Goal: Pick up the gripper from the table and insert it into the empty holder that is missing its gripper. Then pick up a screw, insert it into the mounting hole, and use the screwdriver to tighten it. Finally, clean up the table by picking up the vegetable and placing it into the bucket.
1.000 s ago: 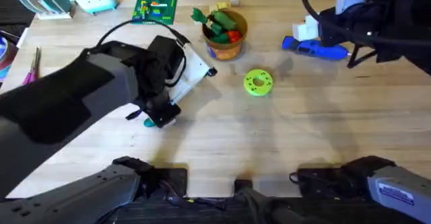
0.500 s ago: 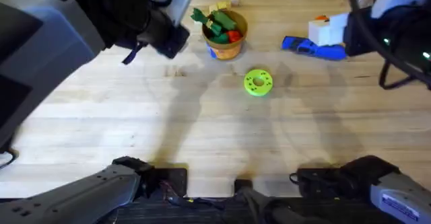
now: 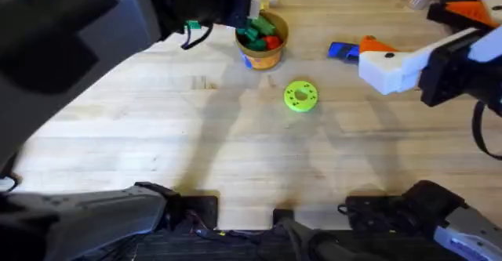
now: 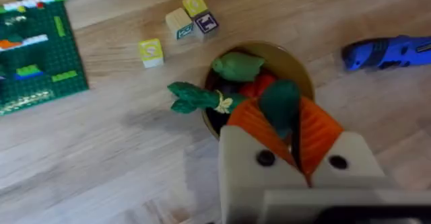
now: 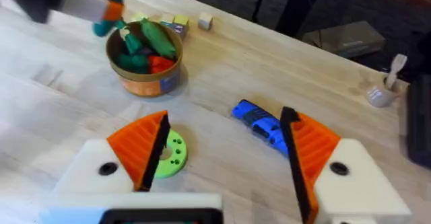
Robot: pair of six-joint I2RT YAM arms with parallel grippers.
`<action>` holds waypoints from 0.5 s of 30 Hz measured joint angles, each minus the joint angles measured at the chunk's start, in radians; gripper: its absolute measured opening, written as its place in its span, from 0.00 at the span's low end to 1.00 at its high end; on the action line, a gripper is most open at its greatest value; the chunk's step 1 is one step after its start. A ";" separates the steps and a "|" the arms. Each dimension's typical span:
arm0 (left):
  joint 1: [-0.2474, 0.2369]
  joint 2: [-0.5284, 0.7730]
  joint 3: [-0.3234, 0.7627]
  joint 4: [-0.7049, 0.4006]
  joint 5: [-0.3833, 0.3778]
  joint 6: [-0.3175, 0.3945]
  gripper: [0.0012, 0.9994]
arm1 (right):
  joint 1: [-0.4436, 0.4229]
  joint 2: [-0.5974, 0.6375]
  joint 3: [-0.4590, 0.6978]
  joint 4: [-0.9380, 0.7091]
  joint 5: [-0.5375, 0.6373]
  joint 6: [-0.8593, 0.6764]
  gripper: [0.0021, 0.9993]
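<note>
A pale wooden surface [image 3: 235,151] carries everything, with a dark room beyond its far edge. Near the middle of the far edge stands the bucket [image 3: 263,45], an orange-yellow tub already holding leafy green and red toy vegetables [image 5: 145,46]. A lime-green disc with holes [image 3: 300,95] lies just on the near side of the bucket, toward the surface's centre. The blue-handled screwdriver [image 3: 343,51] lies flat toward the far right corner, well apart from the bucket. Small lettered blocks [image 4: 183,23] sit at the far edge behind the bucket, and a green circuit-like board [image 4: 35,52] lies further toward the far left.

The left arm rises large and dark from the near left and reaches across the surface toward the far edge, its wrist tipped down so that the left gripper [image 4: 291,120] hangs directly over the bucket's mouth. Its orange ribbed fingers [image 4: 320,133] are pressed nearly together around the vegetable [image 4: 279,103], a dark teal-green oblong held upright between them above the bucket's contents; it has not been let go.

The right arm is lifted above the far right part of the surface, its white finger blocks level and pointing toward the bucket. The right gripper [image 5: 225,150] stands wide apart with nothing between its orange pads [image 5: 141,146], hovering by the screwdriver without touching it.
</note>
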 joint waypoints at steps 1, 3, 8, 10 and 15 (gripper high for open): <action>-0.001 0.023 0.000 0.017 0.014 -0.017 0.04 | 0.002 0.000 0.000 0.000 -0.003 0.000 0.99; -0.007 0.065 0.000 0.045 0.043 -0.045 0.04 | 0.005 0.001 0.000 0.000 -0.008 0.000 0.99; -0.034 0.113 0.000 0.067 0.087 -0.078 0.24 | 0.005 0.001 0.000 0.000 -0.017 0.000 0.99; -0.041 0.114 0.000 0.070 0.099 -0.083 0.54 | 0.005 0.001 0.000 0.000 -0.018 0.000 0.99; -0.041 0.113 0.000 0.074 0.105 -0.094 0.96 | 0.005 0.001 0.000 0.000 -0.018 0.000 0.99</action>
